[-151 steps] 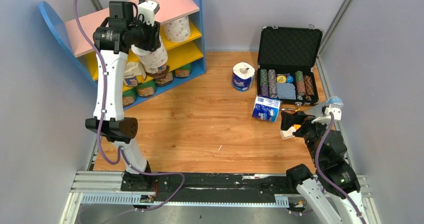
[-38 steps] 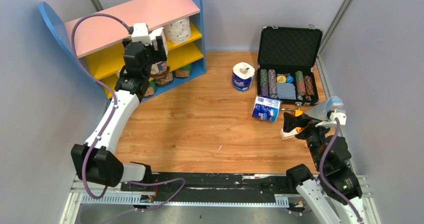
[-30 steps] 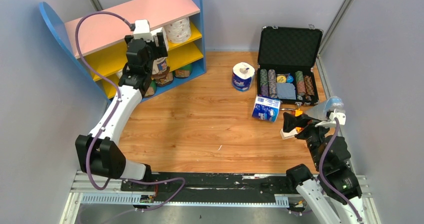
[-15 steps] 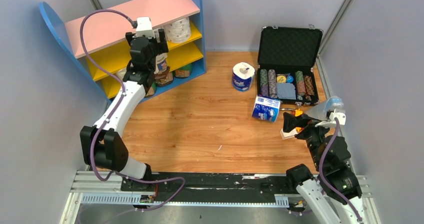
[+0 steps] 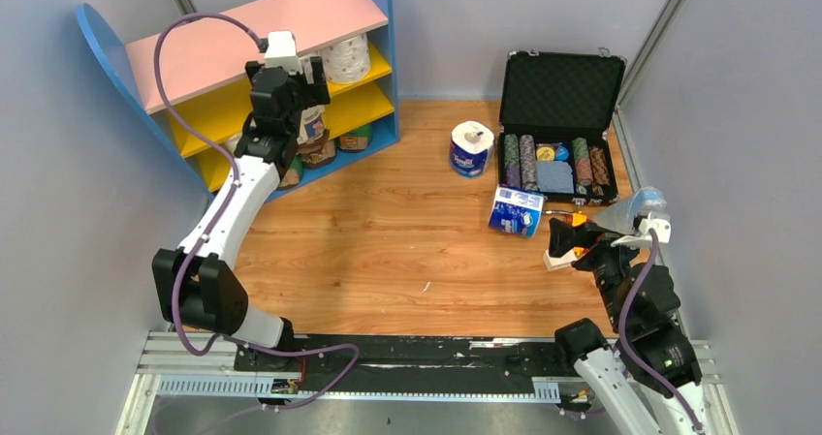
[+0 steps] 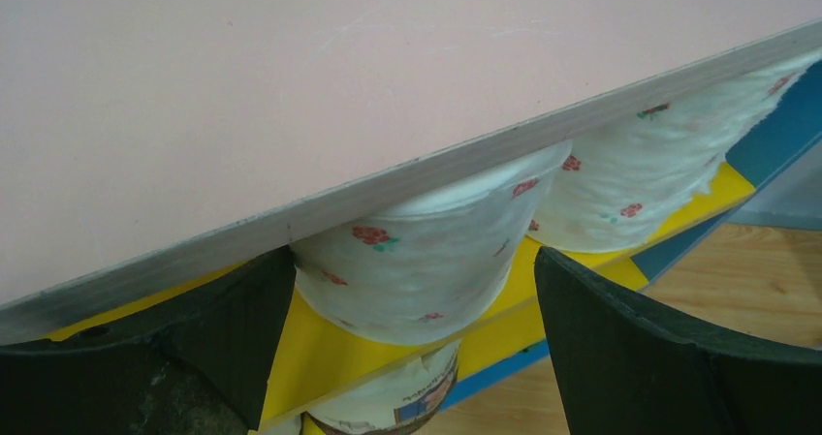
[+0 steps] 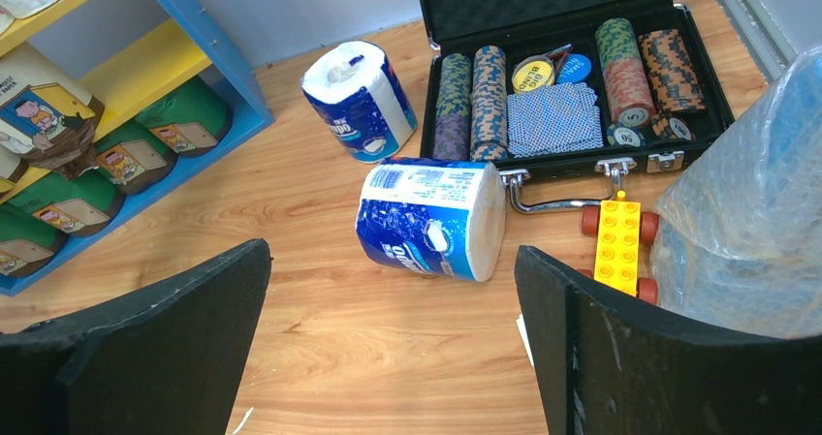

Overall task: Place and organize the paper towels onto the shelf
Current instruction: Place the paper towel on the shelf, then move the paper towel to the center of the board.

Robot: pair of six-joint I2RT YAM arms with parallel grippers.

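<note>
The shelf [image 5: 242,28] stands at the back left. My left gripper [image 5: 296,75] reaches into its upper tier, under the pink top board [image 6: 339,67]. It is open, and a white flower-printed paper towel roll [image 6: 426,261] stands on the yellow board between its fingers, close to the right finger [image 6: 620,348]. A second flowered roll [image 6: 649,178] stands beside it. Two blue-white paper towels are on the floor: one upright [image 5: 472,148], one on its side [image 5: 516,211]. My right gripper [image 5: 562,241] hangs open and empty just short of the lying roll [image 7: 431,219].
Green- and cream-wrapped rolls [image 5: 320,149] fill the shelf's lower tiers. An open black case [image 5: 560,96] with poker chips sits at the back right. A yellow toy brick [image 7: 617,244] and a clear plastic bag [image 7: 756,212] lie by my right gripper.
My left gripper's jaws have spread wider around the flowered roll, which stays on the upper yellow board, and the left arm has shifted slightly right. The right arm has not moved.
</note>
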